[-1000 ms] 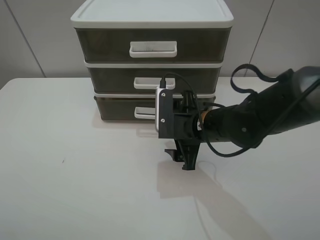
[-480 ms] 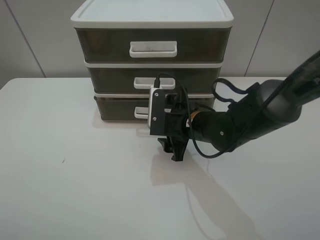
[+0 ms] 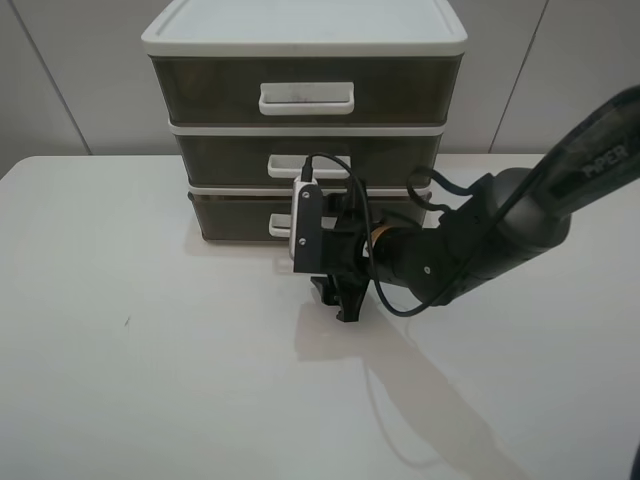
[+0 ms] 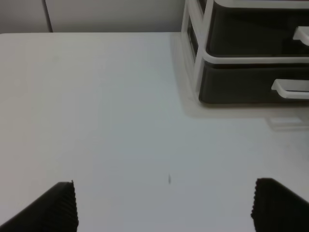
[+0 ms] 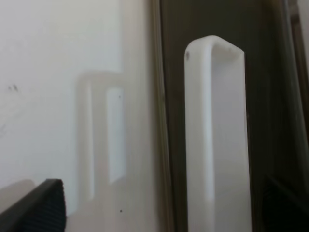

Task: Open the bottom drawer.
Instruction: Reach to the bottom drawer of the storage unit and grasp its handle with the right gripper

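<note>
While the high camera catches the right arm [image 3: 480, 235] stretched across to the foot of the drawer unit [image 3: 300, 35], that arm's own bulk hides most of what matters. The bottom drawer [image 3: 235, 217] sits in the lowest tier, down at the surface [image 3: 130, 350]. Its front looks fully pushed in, and only the left end of its handle [image 3: 280, 226] peeks out from behind the arm.

Over to the right wrist view and the story fills in. That white loop handle looms close up, with the right fingers [image 5: 43, 205] spread wide, one dark tip on either side of it, and no contact that I can see. Open, then, gripping nothing. From up high those fingers hang just in front of the drawer, low over the surface, and their spread is hard to read.

The left arm falls outside the high view. Its wrist camera covers for it, showing the left fingers [image 4: 60, 208] parted wide over bare surface, off to the side of the unit, with the bottom drawer's corner and handle at the picture's edge.
</note>
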{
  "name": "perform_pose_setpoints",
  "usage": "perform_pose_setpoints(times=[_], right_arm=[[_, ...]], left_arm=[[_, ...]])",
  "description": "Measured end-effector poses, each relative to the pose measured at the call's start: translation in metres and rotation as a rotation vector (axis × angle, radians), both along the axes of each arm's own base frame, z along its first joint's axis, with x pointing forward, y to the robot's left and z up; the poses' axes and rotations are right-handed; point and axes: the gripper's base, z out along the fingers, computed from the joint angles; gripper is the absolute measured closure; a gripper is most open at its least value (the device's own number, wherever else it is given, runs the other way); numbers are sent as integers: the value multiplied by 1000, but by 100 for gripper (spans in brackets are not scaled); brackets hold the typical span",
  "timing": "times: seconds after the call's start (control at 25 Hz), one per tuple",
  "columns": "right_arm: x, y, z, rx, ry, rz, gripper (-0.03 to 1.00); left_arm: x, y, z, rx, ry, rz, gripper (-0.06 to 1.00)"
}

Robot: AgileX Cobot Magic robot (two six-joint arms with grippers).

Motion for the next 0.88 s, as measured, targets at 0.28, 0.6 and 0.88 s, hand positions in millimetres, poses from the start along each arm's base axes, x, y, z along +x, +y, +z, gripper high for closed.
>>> perform_pose_setpoints(times=[0.28,0.6,0.88], right_arm=[[4,3,-5,-7,11,1,17],[5,4,-4,-6,8,4,17],[4,4,-8,-17,22,7,17]], left_arm=[[0,0,0,0,0,0,20],[0,0,0,0,0,0,20],[0,0,0,0,0,0,20]])
